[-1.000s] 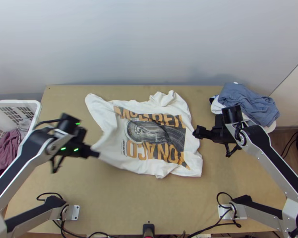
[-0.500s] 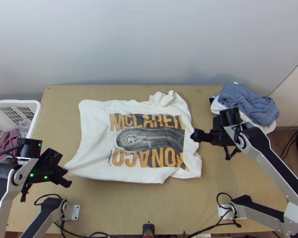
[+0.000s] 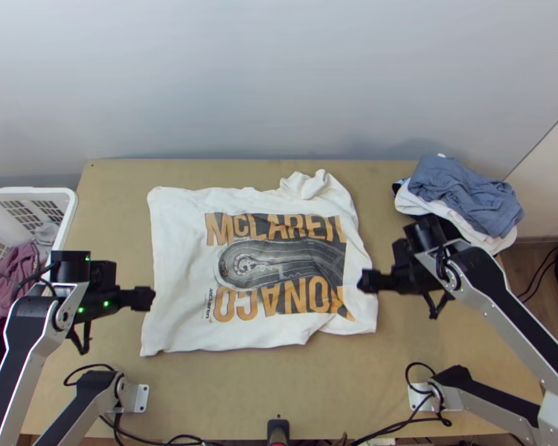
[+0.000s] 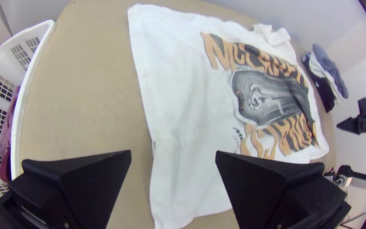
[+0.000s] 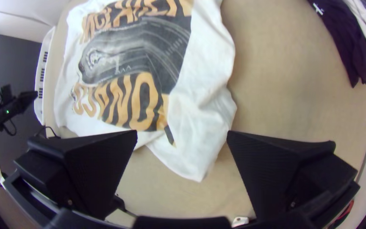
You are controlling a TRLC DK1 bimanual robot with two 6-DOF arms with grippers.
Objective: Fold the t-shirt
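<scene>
And here on the left, the white basket point(image 3: 27, 191), pink cloth point(image 3: 11, 272) inside! Next, my left gripper point(image 3: 152, 299), fingers well apart at the t-shirt's left edge. The t-shirt point(image 3: 178, 323) lies mid-table, mostly spread, print up, bunched at its far right corner. My right gripper point(image 3: 363, 281) hangs by its right edge, fingers wide too. Far right: piled clothes point(image 3: 472, 195)!
</scene>
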